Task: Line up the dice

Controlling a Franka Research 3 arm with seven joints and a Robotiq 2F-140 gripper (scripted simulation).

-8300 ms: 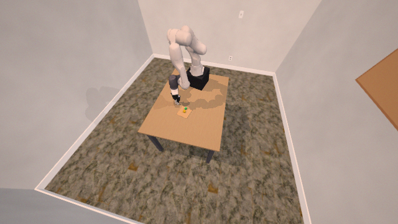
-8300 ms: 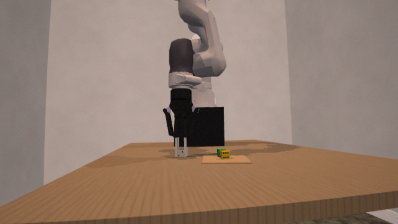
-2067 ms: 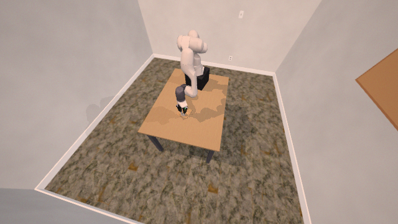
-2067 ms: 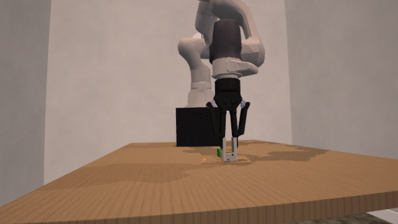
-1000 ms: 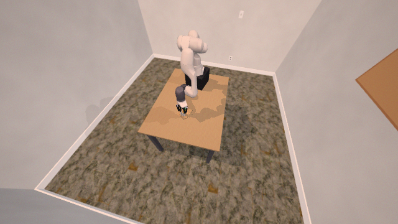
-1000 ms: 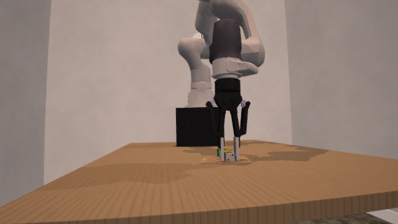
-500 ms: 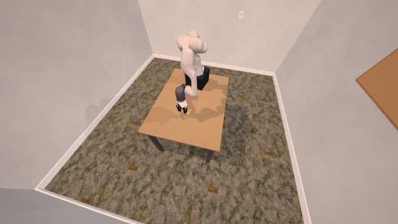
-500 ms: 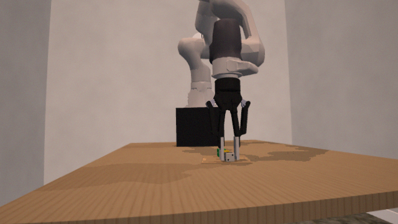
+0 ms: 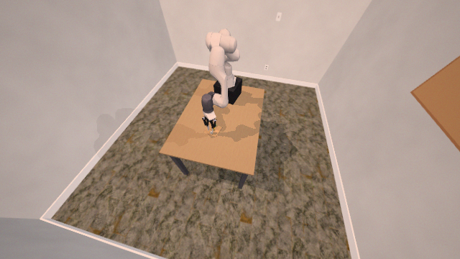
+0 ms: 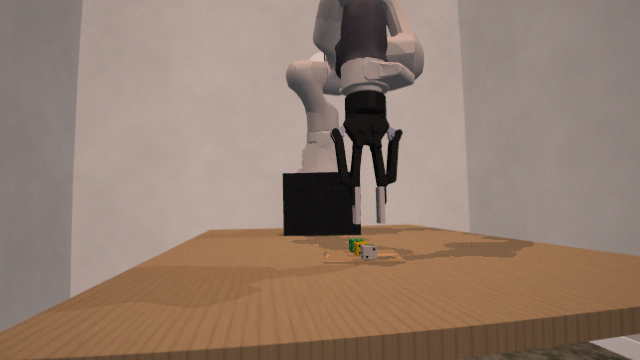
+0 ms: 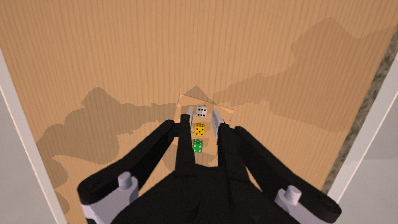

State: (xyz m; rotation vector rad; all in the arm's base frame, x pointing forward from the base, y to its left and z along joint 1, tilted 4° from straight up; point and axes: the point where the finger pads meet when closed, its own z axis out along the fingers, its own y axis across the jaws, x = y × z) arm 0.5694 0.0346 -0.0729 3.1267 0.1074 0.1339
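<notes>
Wrist view's got all three dice sitted on the thin wooden-looking mat (image 9: 218, 130) (image 10: 340, 259) (image 11: 192, 102) in a pretty straight row, with the green die (image 10: 352, 245) (image 11: 198, 145) placed nearest the robot's black base (image 9: 237, 90) (image 10: 310, 205), the yellow die (image 10: 359, 248) (image 11: 200, 130) in the middle and the white die (image 10: 369, 252) (image 11: 201, 111) farthest out. Nothing's being held by the hand (image 9: 211, 129) (image 10: 368, 220) (image 11: 203, 120), which is parked above the dice with its fingers spread fairly narrow, and the whole lot is carried by the wooden desk (image 9: 230, 155) (image 10: 300, 300) (image 11: 125, 50).
</notes>
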